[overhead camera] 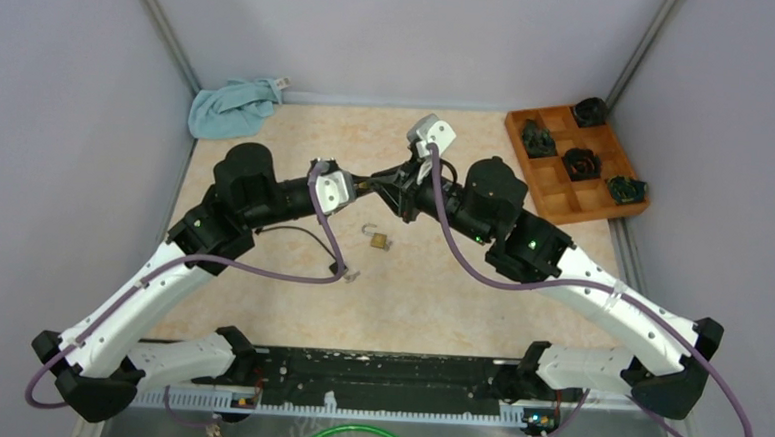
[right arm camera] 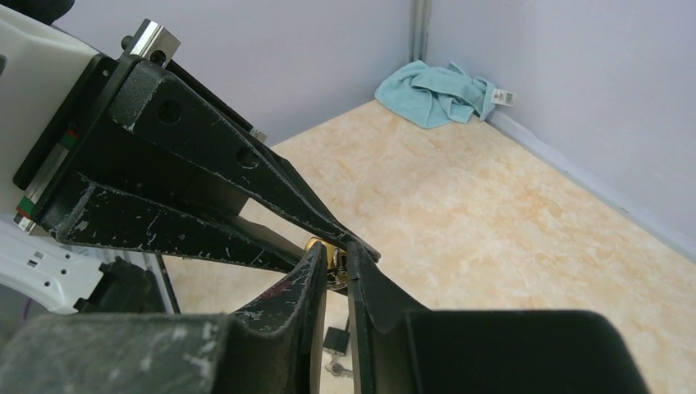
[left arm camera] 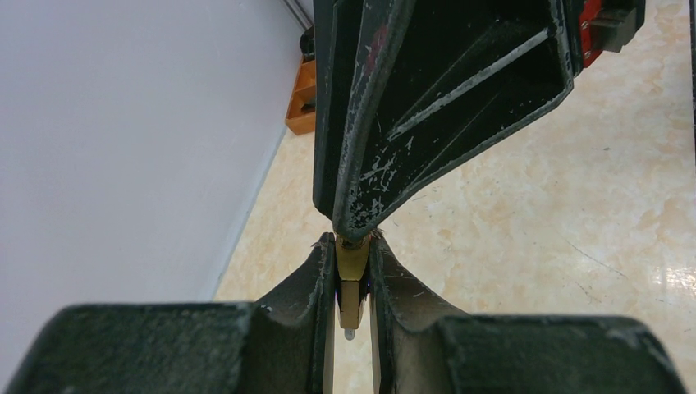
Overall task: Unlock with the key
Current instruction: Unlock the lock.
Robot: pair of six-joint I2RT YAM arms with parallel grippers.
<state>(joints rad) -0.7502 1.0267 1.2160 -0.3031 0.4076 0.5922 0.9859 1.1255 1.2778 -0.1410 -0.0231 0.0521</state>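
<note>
- Two claws meet on one small brass padlock with its key in it, above the middle of the table (overhead camera: 440, 291). The left claw (left arm camera: 353, 256) is clamped on its lower part. The right claw (right arm camera: 336, 261) is pinched onto the key, tip to tip with the left.
- With both holding, a pull by either arm before the other lets go could twist the key crooked or flick it out.
- So little of the key stands clear that the right claw may have a shallow, slippery hold.
- If both ease off together, the lock drops to the hard table and may skip away.
- Another lock (overhead camera: 377, 240), already open, lies loose just at 6 o'clock of the claws, with nothing holding it.
- The left arm's purple cable (overhead camera: 290, 274) loops low at 8 o'clock of the open lock, so a swing could drag it across.
- The table top is pale, marbled and glossy, so it offers little friction.
- Plain grey walls (overhead camera: 403, 39) close in three sides.
- A blue cloth (overhead camera: 231, 107) is bunched in the 11 o'clock corner.
- A wooden tray (overhead camera: 555, 192) sits at 2 o'clock with dark lumps (overhead camera: 582, 164) in some of its compartments, well apart from the work.
</note>
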